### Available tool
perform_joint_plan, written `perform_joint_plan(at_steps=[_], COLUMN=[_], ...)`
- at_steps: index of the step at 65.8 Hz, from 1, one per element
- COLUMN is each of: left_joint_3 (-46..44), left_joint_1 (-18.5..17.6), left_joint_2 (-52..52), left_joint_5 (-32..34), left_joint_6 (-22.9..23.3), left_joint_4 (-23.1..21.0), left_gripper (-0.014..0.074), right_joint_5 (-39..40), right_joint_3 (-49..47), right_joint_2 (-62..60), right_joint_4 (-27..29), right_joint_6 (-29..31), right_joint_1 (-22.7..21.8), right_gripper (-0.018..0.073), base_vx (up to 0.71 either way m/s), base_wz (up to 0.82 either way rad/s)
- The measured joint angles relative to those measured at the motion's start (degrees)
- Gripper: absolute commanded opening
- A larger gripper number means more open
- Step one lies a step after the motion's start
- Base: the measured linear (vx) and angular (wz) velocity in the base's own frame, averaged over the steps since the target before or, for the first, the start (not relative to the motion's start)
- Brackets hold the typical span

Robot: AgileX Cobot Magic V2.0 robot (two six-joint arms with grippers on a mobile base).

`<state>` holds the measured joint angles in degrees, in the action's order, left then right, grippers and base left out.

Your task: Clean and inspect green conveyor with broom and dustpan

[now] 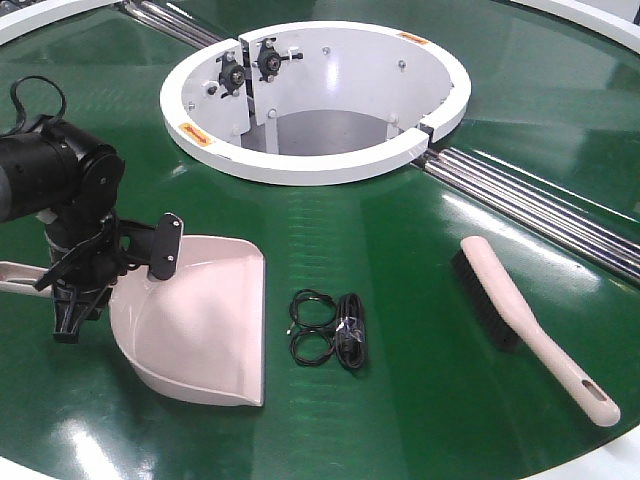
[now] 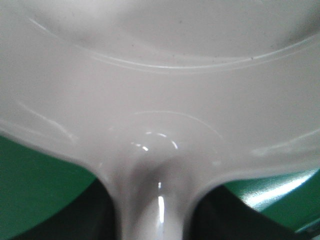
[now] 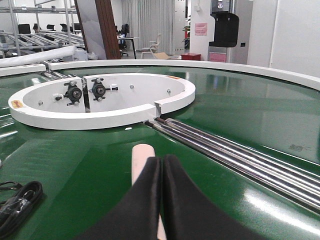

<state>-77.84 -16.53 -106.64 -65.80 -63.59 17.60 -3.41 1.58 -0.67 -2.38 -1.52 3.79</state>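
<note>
The pale pink dustpan lies flat on the green conveyor at the left. My left gripper is low over the neck where its handle meets the scoop, closed on it, with one black finger on each side. In the left wrist view the dustpan fills the frame and its neck runs between dark fingers. The broom lies at the right, bristles facing left. In the right wrist view my right gripper is shut and empty well above the conveyor, short of the broom; this gripper is outside the front view.
A bundle of black cable lies between dustpan and broom, seen also as cable at the lower left of the right wrist view. The white ring hub sits behind. Silver rollers run diagonally right of the hub.
</note>
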Motion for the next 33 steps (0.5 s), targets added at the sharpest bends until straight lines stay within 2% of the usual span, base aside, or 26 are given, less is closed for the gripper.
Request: perform_joint_plan(at_steps=[33], left_joint_3=[-0.2], left_joint_1=[0.0], left_joint_2=[-1.1], left_joint_5=[-0.7], left_joint_6=[0.3], left_joint_4=[-0.7], left_gripper=[-0.0008], right_joint_5=[0.0], right_joint_3=[0.0], right_joint_2=[0.0], right_joint_4=[0.0], right_joint_6=[0.0], right_joint_1=[0.0], right_gripper=[-0.0008], base_vx=[0.00], base_wz=[0.00])
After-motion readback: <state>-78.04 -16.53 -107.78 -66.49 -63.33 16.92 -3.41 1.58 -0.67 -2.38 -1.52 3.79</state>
